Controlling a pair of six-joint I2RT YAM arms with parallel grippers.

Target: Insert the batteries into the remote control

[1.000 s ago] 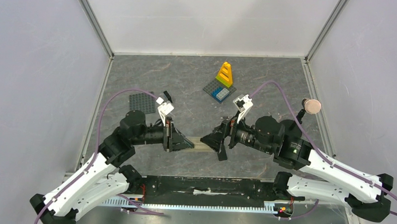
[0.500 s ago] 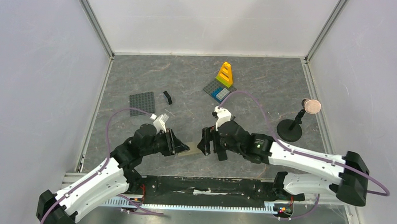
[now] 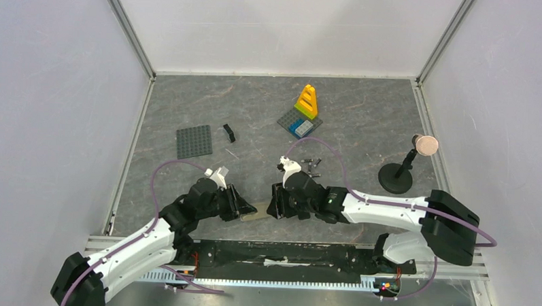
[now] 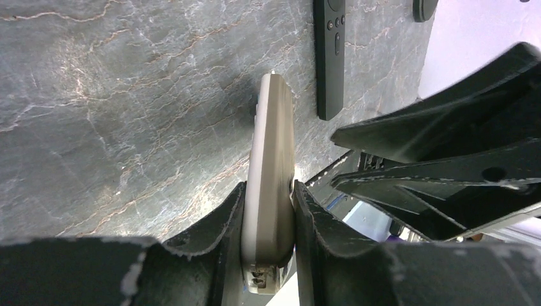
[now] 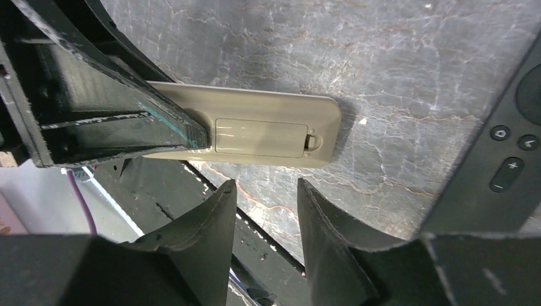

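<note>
The left pincer is clamped on the broad faces of the tan remote control, holding it on edge low in the centre of the top view. The right pincer stands partly open and empty, facing the closed battery cover. The remote looks light, stiff and smooth, so likely slippery. It is best held by its long edges, clear of the cover's latch. The batteries lie on the tabletop mid-frame.

Black remote apparently near right fingers

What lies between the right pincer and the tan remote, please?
Only bare table separates the pincer from the tan remote, as the right wrist view shows.
</note>
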